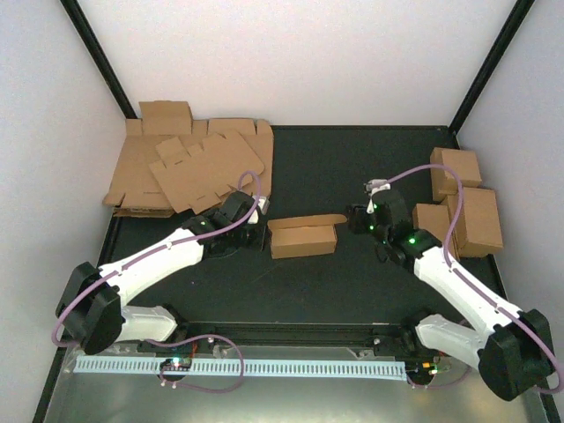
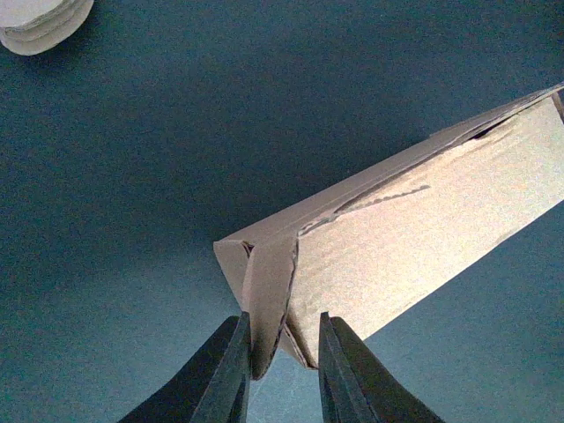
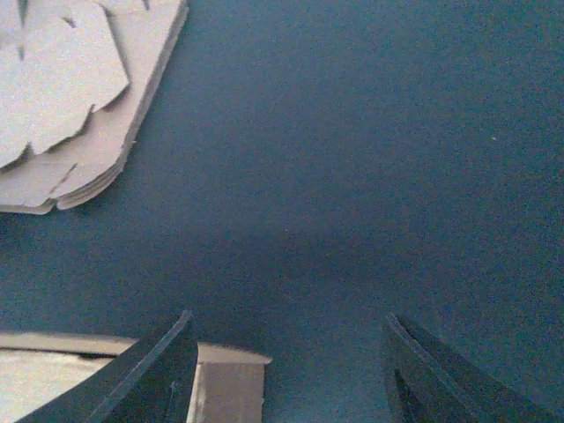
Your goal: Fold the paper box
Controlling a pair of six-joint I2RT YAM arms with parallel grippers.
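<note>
At the middle of the black table (image 1: 352, 159), the paper box (image 1: 302, 236) lies half-formed, lid flap up, nothing visible inside. The left gripper (image 2: 282, 335) is part open at its end flap; the right gripper (image 3: 286, 330) hangs spread and empty just beside the other end. Light thin card, it likely creases easily, so hold flap edges near the scores.

Open jaws on the right gripper (image 3: 286, 315), nothing between them (just dark table (image 3: 370, 159)). A corner of the paper box (image 3: 231, 388) sits bottom left, partly behind one finger. The stack of cardboard blanks (image 3: 70, 97) lies top left, well apart.
</note>
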